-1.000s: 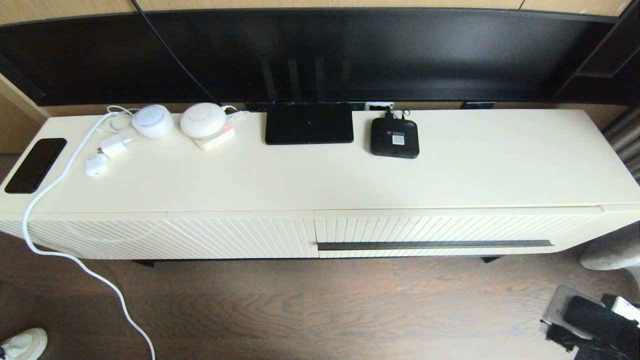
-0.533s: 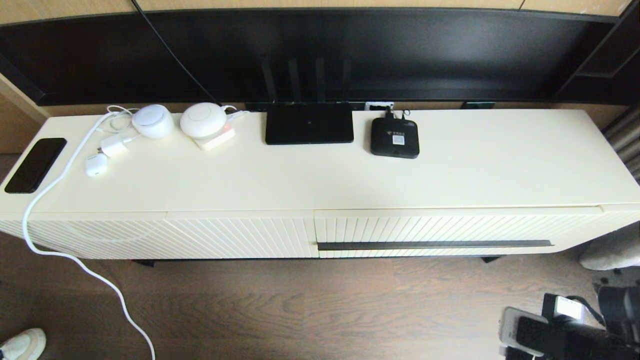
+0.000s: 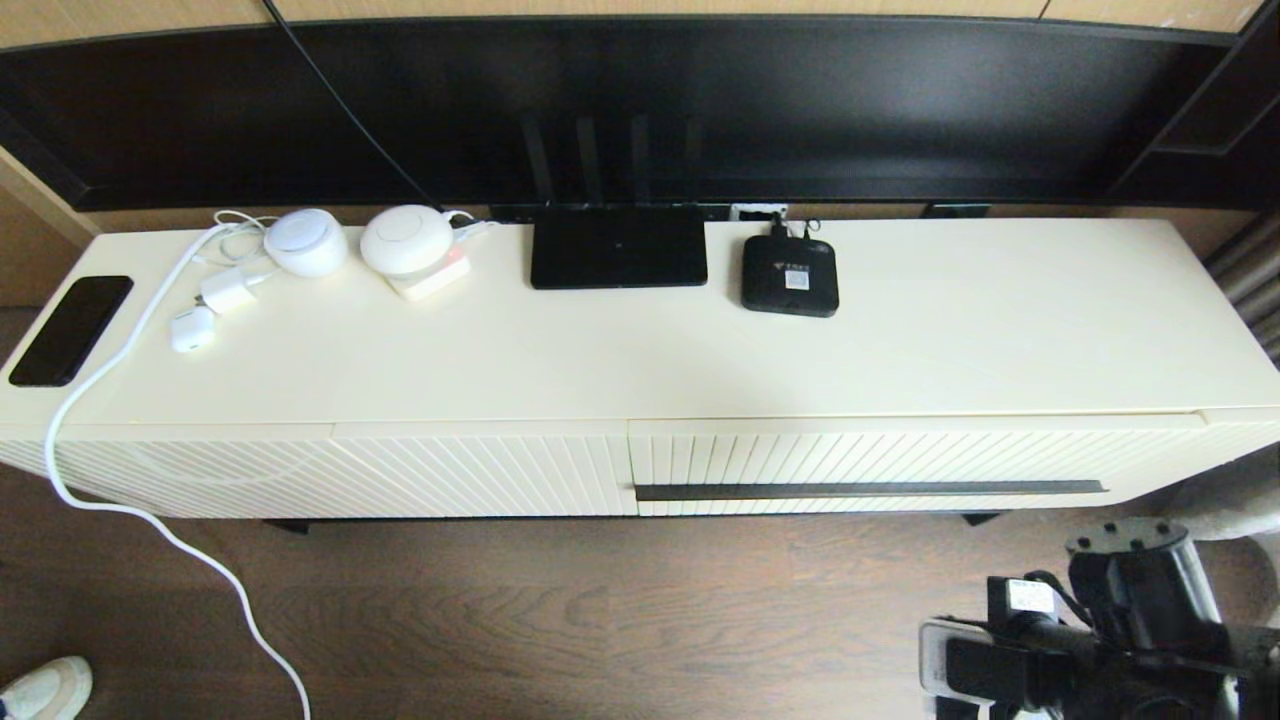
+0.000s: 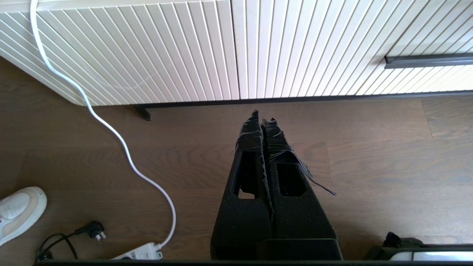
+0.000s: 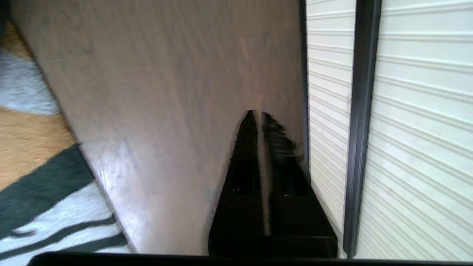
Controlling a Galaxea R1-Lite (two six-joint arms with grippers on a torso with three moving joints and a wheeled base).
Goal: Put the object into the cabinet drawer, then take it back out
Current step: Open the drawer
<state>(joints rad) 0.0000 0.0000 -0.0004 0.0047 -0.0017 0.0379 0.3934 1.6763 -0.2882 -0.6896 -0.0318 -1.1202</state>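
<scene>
The black organizer box is out of view in every frame. The cabinet drawer (image 3: 900, 452) is closed, its ribbed cream front carrying the long dark bar handle (image 3: 870, 490). My right arm (image 3: 1110, 640) is at the bottom right, low over the floor in front of the drawer's right end. In the right wrist view my right gripper (image 5: 258, 113) is shut with only a thin slit between its fingers, holding nothing, close beside the handle (image 5: 360, 129). My left gripper (image 4: 263, 116) is shut and empty above the floor, before the cabinet, left of the handle's end (image 4: 428, 61).
On the cabinet top sit a flat black router (image 3: 617, 245), a small black set-top box (image 3: 789, 275), white chargers (image 3: 305, 243) and a dark phone (image 3: 70, 330). A white cable (image 3: 120, 510) trails to the floor. A shoe (image 3: 45, 690) and a rug (image 5: 37, 177) lie nearby.
My right arm has come down and leftward into the bottom right of the head view, nearer the drawer front. Nothing on the cabinet has moved.
</scene>
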